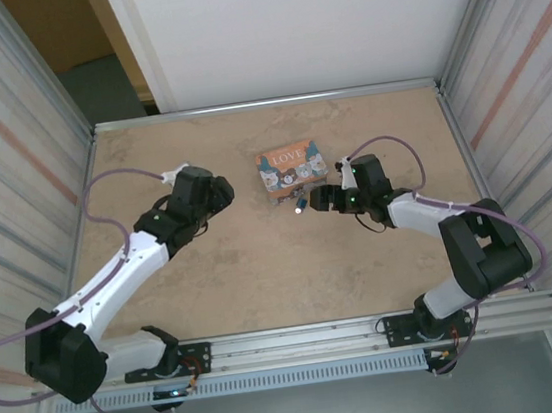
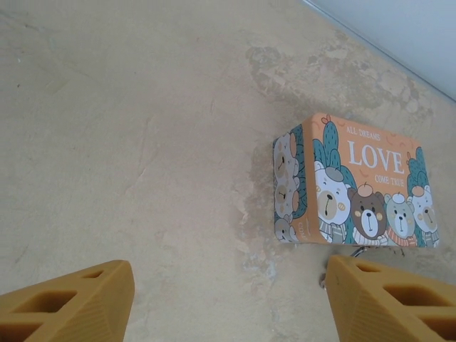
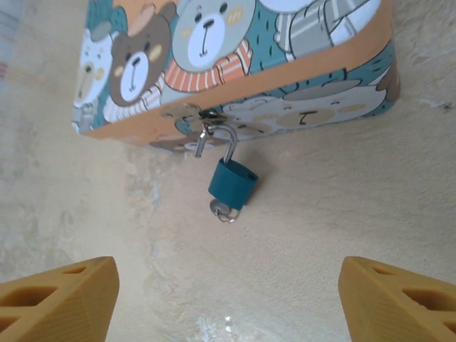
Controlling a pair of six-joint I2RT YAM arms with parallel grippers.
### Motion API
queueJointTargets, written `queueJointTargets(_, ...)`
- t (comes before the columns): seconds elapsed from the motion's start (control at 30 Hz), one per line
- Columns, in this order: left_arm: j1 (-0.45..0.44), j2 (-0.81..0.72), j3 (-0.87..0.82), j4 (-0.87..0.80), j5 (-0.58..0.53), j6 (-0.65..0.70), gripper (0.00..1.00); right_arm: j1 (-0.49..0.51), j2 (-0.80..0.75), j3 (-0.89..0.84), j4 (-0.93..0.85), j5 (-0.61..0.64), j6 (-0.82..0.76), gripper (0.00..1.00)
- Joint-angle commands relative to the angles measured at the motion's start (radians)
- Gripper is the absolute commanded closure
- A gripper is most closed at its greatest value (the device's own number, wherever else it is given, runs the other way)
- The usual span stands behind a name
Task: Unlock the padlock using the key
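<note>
I find both tools near the box, fingers apart and empty: left gripper [image 1: 222,195] to its left, right gripper [image 3: 228,265] at its near side. Just beyond the right one lies the key [image 3: 223,209], seated in the blue padlock [image 3: 232,184]. The padlock's shackle hooks the latch of the box [image 3: 235,57].

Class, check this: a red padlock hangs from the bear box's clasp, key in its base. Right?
No. The padlock is teal, not red; the right wrist view shows it hanging from the bear box at its clasp, key in its base.
</note>
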Motion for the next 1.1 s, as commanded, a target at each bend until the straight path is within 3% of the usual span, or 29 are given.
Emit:
queueJointTargets(0.0, 0.015, -0.058, -0.053, 0.101, -0.008, 0.126, 0.22, -0.012, -0.044, -0.041, 0.033, -0.004, 0.044, 0.09)
queueJointTargets(0.07, 0.032, -0.078, -0.089, 0.155, 0.030, 0.164, 0.17, -0.020, -0.051, -0.058, 0.074, -0.019, 0.079, 0.01)
queueJointTargets(0.23, 0.104, -0.092, -0.160, 0.281, 0.202, 0.195, 0.13, -0.027, -0.024, -0.065, 0.169, -0.093, 0.162, 0.01)
queueJointTargets(0.43, 0.203, -0.016, -0.156, 0.346, 0.468, 0.163, 0.19, -0.016, 0.047, -0.031, 0.238, -0.122, 0.200, 0.00)
queueJointTargets(0.73, 0.236, 0.170, -0.068, 0.389, 0.687, 0.118, 0.28, -0.005, 0.176, 0.039, 0.303, -0.144, 0.189, 0.12)
queueJointTargets(1.07, 0.235, 0.451, 0.105, 0.419, 0.833, 0.126, 0.37, 0.010, 0.285, 0.123, 0.333, -0.122, 0.185, 0.20)
